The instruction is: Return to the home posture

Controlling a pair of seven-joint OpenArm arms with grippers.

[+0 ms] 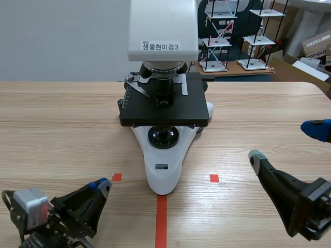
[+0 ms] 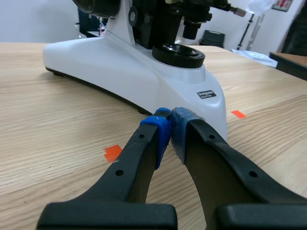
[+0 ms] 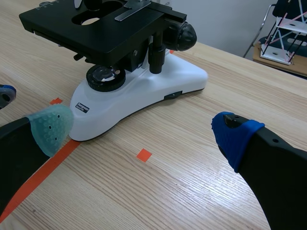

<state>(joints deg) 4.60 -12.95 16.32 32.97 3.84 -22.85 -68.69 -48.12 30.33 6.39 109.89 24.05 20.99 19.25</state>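
A white microscope (image 1: 163, 160) with a black stage (image 1: 164, 106) stands in the middle of the table. My left gripper (image 1: 103, 185) rests low at the front left, shut on nothing, its blue pads touching each other (image 2: 169, 128) just short of the microscope's white base (image 2: 144, 72). My right gripper (image 1: 285, 142) sits at the front right, open wide. In the right wrist view its grey-green pad (image 3: 50, 127) and blue pad (image 3: 235, 136) stand far apart, with bare table between them and the microscope (image 3: 139, 96) ahead.
The wooden table (image 1: 62, 129) carries orange-red tape marks near its front. Behind its far edge are white shelf racks (image 1: 235, 36) and cardboard boxes (image 1: 315, 46). The left arm's fingertip (image 3: 5, 95) shows beside the right gripper's grey-green pad.
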